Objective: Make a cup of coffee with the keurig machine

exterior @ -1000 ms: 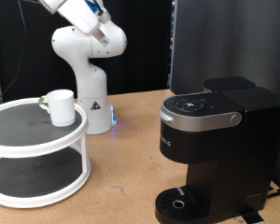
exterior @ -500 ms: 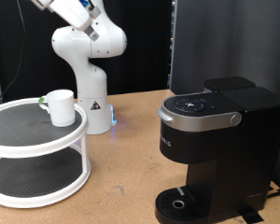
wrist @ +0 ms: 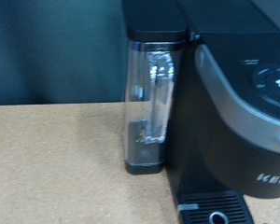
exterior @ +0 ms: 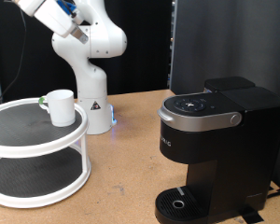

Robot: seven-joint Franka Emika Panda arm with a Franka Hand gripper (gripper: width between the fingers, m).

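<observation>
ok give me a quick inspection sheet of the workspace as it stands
surface: brown wooden table, bare between the stand and the brewer
job's things: white cup upright on the top tier of a white two-tier round stand, at the exterior view's left; black keurig machine at the exterior view's right, lid down, drip tray with nothing on it; its clear water tank shows in the wrist view
clutter: nothing seen
tool: gripper in view, shut and empty; the white arm reaches out of the exterior view's top left
cables: a thin black one hanging at the exterior view's top left, a black cord at the brewer's base
surroundings: dark panels behind the table; arm base standing beside the stand
</observation>
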